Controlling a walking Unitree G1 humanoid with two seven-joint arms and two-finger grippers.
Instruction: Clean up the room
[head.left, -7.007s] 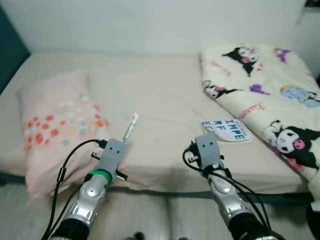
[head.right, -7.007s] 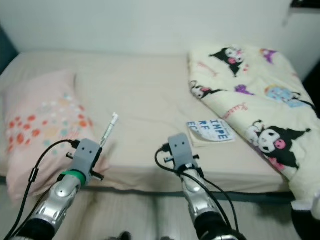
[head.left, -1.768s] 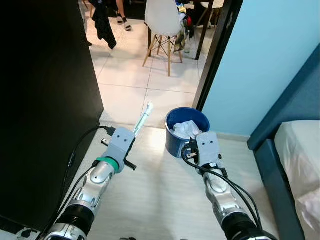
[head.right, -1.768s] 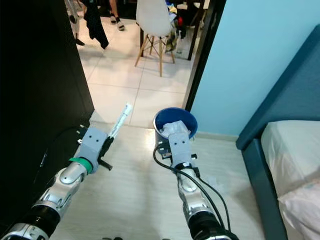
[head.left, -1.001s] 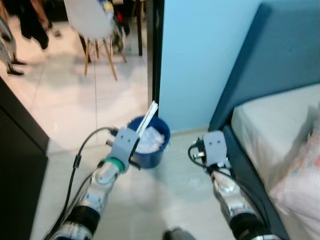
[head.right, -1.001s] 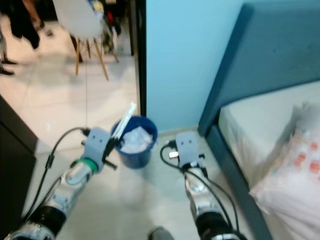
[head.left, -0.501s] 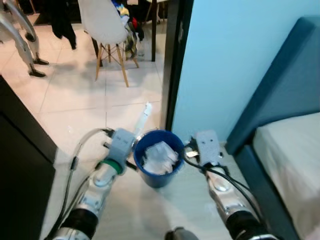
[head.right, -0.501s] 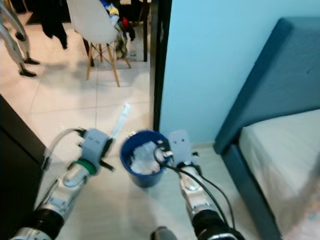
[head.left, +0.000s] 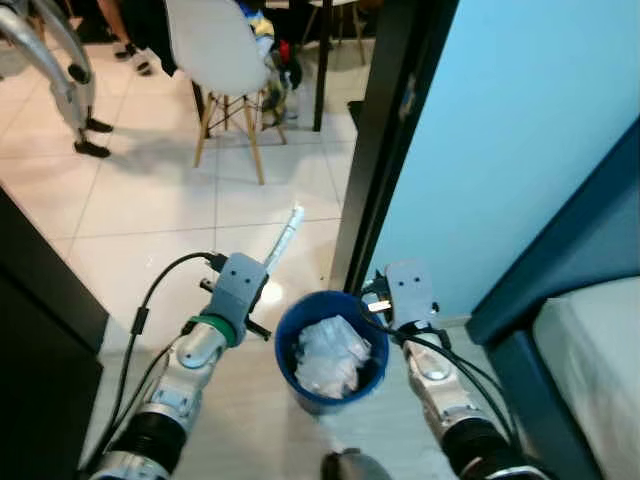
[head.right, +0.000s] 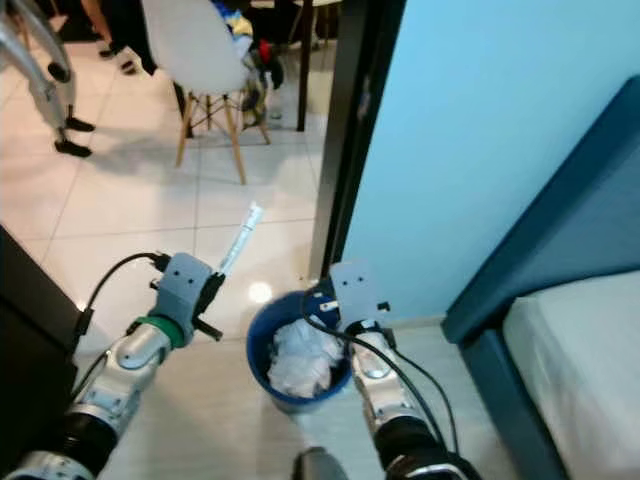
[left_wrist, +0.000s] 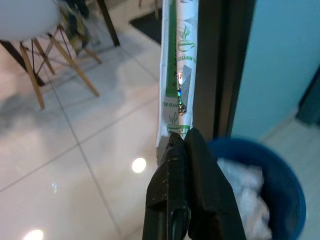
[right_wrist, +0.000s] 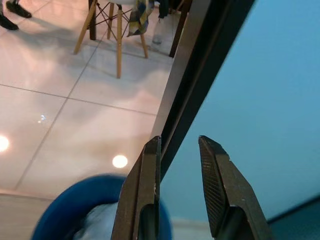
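Bedroom doorway, pale tiled floor | left gripper (left_wrist: 181, 142) pinches long white-and-green paper sleeve (head.left: 283, 236) at its lower end, beside round blue plastic bin (head.left: 287, 371) of crumpled white paper | light, flimsy, likely bends | right gripper (right_wrist: 180, 150) spread, empty

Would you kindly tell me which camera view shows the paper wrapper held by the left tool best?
The left wrist view: the wrapper runs up from the shut left tool, its green print close and sharp. Both eye views show it as a thin white strip beside the blue bin.
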